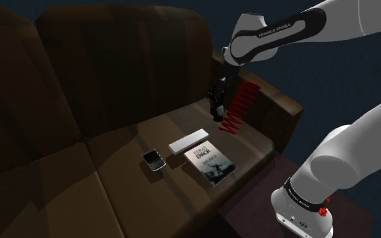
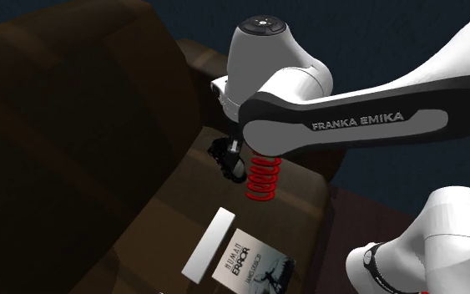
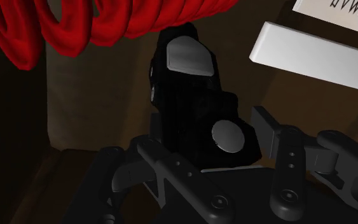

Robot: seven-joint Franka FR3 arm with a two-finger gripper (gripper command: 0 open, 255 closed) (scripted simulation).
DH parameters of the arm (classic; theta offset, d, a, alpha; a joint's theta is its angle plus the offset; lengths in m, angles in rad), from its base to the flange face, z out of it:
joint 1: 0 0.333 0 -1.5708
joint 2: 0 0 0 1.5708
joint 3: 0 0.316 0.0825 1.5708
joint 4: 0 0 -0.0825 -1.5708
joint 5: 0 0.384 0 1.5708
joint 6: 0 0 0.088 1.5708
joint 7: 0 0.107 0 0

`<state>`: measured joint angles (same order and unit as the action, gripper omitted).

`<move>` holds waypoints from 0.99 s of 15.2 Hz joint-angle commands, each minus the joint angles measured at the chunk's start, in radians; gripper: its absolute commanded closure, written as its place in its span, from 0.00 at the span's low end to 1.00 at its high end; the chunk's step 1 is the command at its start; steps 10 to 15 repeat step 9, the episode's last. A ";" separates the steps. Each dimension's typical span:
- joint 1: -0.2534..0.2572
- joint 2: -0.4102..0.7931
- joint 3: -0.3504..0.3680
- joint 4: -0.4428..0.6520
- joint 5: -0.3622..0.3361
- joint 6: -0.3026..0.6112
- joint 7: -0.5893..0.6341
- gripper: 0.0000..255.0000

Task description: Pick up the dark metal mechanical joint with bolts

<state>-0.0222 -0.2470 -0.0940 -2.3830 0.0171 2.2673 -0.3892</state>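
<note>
Sofa (image 1: 80,81), red spring (image 1: 239,108), book (image 1: 209,163), phone (image 1: 153,160), white bar (image 1: 187,141)

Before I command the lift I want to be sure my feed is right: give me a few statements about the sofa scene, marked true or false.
1. The red coil spring lies right beside the black bolted mechanical joint. True.
2. The small black phone lies on the brown sofa seat. True.
3. The pincer is over the phone. False: it is at the joint.
4. The white flat bar lies on top of the printed book. False: the bar lies beside the book.
</note>
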 commanded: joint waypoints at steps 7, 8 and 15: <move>-0.001 -0.040 0.004 0.073 -0.005 -0.113 0.008 1.00; -0.001 -0.041 0.004 0.074 -0.005 -0.115 0.008 1.00; -0.001 -0.041 0.004 0.074 -0.005 -0.115 0.008 1.00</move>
